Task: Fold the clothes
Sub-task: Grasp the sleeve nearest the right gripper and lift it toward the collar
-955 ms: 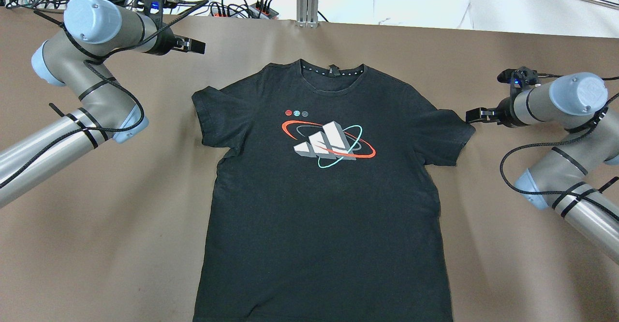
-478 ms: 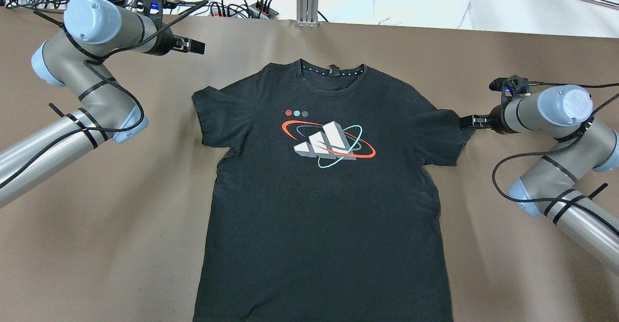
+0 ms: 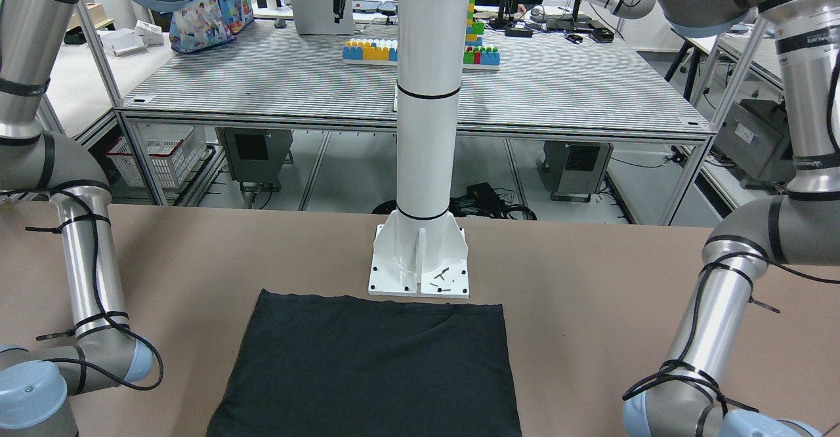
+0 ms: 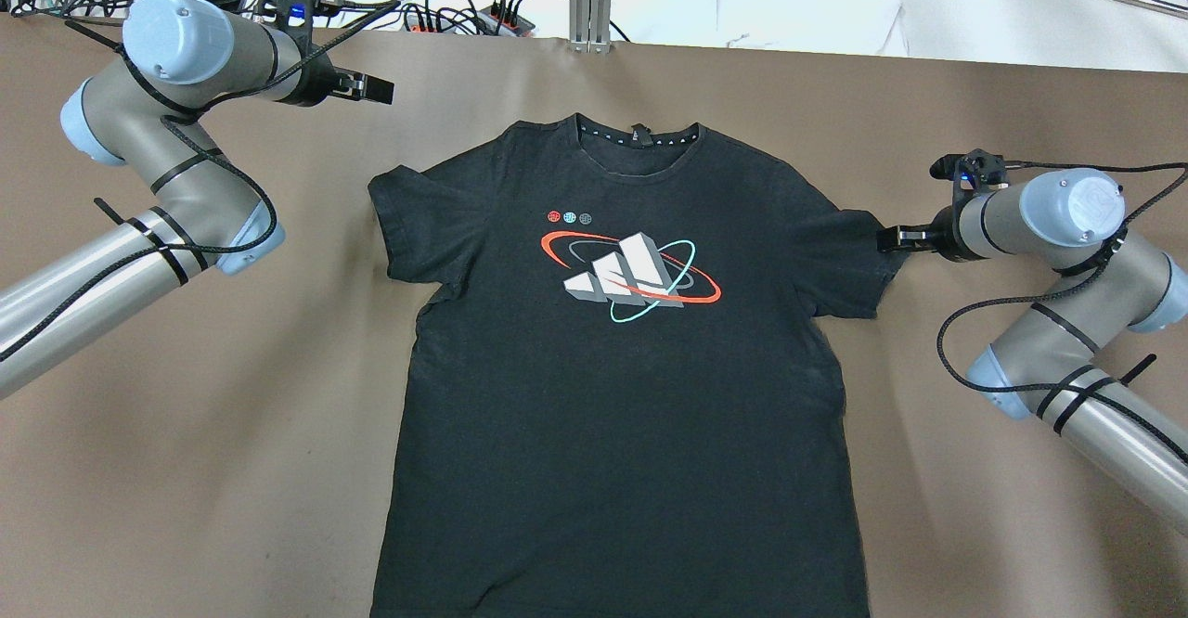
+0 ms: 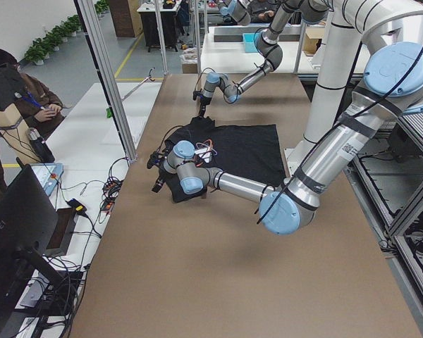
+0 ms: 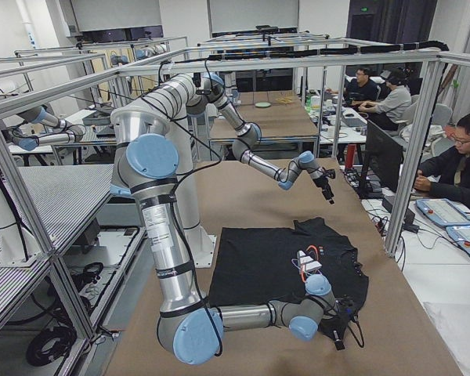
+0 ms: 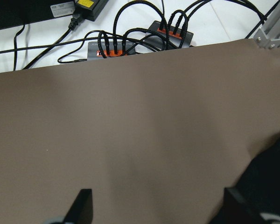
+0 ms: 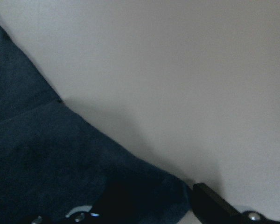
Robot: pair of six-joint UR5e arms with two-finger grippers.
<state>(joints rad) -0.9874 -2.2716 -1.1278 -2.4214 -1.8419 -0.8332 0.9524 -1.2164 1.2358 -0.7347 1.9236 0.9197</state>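
Blending into the black shirt point(image 8: 46, 154), 1 of the right fingers point(image 8: 213, 201) is indistinct.

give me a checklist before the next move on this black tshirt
1. T-shirt lies flat, print up: ok.
2. Right end effector at the sleeve edge: ok.
3. Right end effector open, sleeve cloth between its fingers: ok.
4. Left end effector at the other sleeve: not ok; open over bare table, off the shirt.
5. How deep the right grip would bite: cannot tell.

Matt black cloth T-shirt point(image 4: 613, 460); matt brown table covering point(image 4: 186, 460); glossy white pillar point(image 3: 426, 128); smooth metal arm tubes point(image 4: 74, 293)
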